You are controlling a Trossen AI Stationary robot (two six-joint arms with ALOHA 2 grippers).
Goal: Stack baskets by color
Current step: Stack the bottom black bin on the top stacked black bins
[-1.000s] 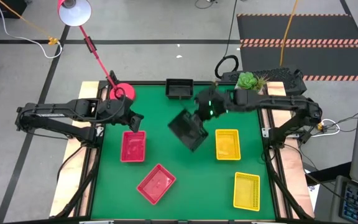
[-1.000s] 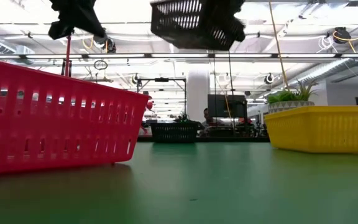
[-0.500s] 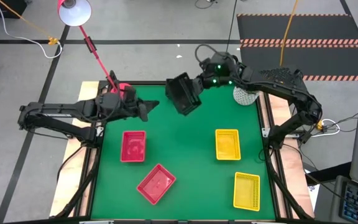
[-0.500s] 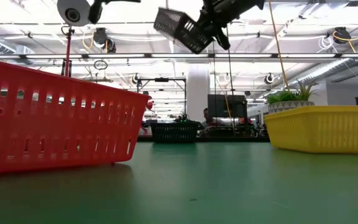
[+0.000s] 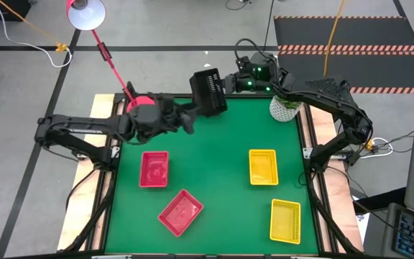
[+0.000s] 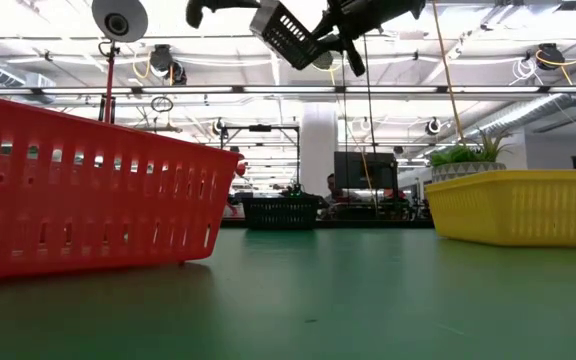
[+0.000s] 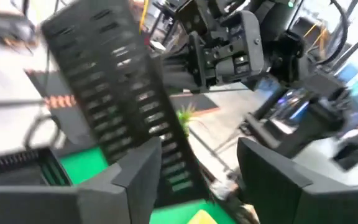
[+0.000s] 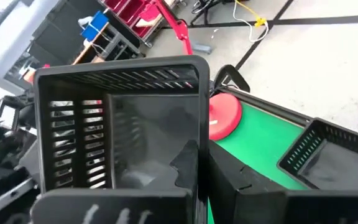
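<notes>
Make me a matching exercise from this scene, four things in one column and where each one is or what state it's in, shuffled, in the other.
Things:
1. black basket
2. left gripper
3. two yellow baskets
4. plant pot

Places or states:
A. flat on the green mat, on the right arm's side
B. tilted in the air, held by the right gripper
C. jaws open, just beside the raised basket
D. at the table's back corner, on the right arm's side

Pairs: 1-B, 2-C, 3-A, 4-D
</notes>
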